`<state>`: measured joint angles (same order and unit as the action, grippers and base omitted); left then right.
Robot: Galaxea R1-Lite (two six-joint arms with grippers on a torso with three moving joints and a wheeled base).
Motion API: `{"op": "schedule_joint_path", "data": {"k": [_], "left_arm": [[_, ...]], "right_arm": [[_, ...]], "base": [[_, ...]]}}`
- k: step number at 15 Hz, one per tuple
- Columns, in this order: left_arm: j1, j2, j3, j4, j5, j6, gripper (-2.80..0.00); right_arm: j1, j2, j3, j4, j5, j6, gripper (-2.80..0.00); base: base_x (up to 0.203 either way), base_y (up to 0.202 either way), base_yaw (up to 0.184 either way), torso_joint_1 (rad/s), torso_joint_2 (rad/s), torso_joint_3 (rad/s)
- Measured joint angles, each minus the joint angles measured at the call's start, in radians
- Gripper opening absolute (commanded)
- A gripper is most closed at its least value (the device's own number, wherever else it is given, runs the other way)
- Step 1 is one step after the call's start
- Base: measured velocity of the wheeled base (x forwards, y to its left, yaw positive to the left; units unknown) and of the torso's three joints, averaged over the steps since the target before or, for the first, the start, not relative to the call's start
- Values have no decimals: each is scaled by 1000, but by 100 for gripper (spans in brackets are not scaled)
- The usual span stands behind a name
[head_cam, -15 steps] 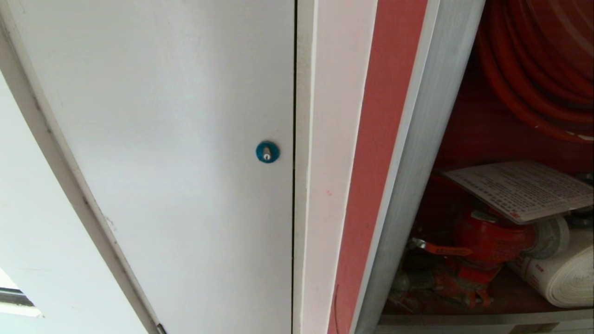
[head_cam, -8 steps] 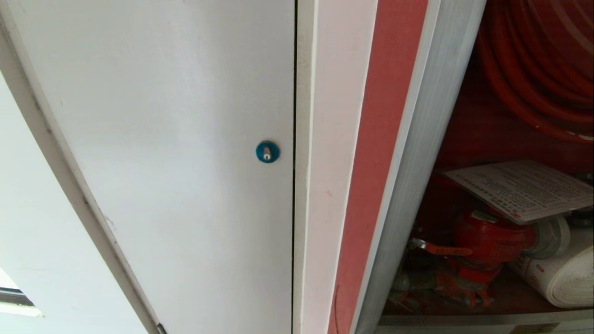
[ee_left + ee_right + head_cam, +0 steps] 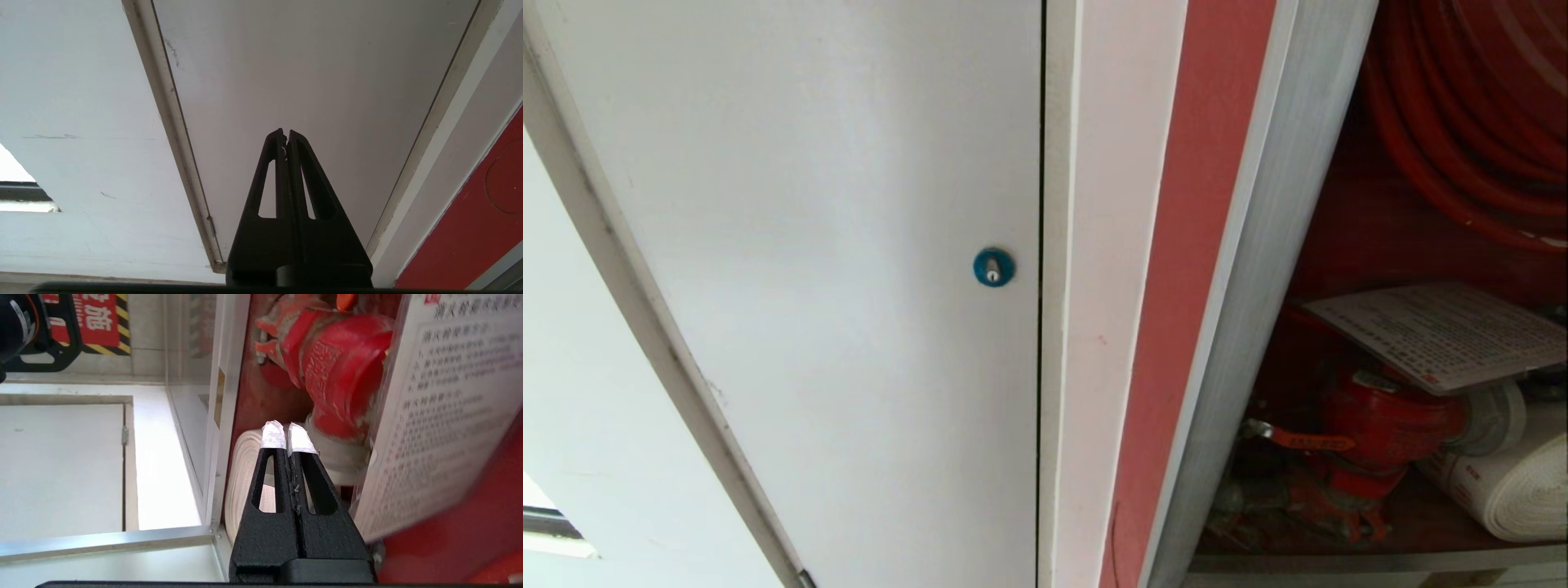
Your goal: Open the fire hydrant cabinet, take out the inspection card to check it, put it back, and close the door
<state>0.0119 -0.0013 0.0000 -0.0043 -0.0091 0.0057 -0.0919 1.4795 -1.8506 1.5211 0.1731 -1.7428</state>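
The fire hydrant cabinet (image 3: 1241, 269) stands open at the right of the head view, red inside, with the hose reel (image 3: 1462, 114) above. The inspection card (image 3: 1441, 333) lies tilted on top of the red valve (image 3: 1388, 425), beside the white rolled hose (image 3: 1515, 490). In the right wrist view my right gripper (image 3: 288, 435) is shut and empty, its taped tips in front of the rolled hose (image 3: 245, 477), with the card (image 3: 441, 416) close beside it and the valve (image 3: 339, 367) beyond. The cabinet's glass door (image 3: 179, 396) stands swung open. My left gripper (image 3: 286, 134) is shut, parked before a white panel.
A white door (image 3: 833, 286) with a blue lock (image 3: 993, 267) fills the left of the head view, next to a white jamb (image 3: 1094, 327). A red and yellow warning sign (image 3: 88, 318) shows through the glass. The cabinet's aluminium bottom frame (image 3: 106, 539) runs below the hose.
The head view is unchanged; the card, valve and hose lie as before and neither arm shows in it.
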Motion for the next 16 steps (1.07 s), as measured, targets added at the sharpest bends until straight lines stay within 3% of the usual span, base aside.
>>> {"op": "schedule_joint_path", "data": {"k": [16], "left_arm": [[0, 0, 0, 0, 0, 0, -280]], "right_arm": [[23, 76, -8, 0, 0, 43, -280]], "base": [[0, 0, 0, 0, 0, 0]]}}
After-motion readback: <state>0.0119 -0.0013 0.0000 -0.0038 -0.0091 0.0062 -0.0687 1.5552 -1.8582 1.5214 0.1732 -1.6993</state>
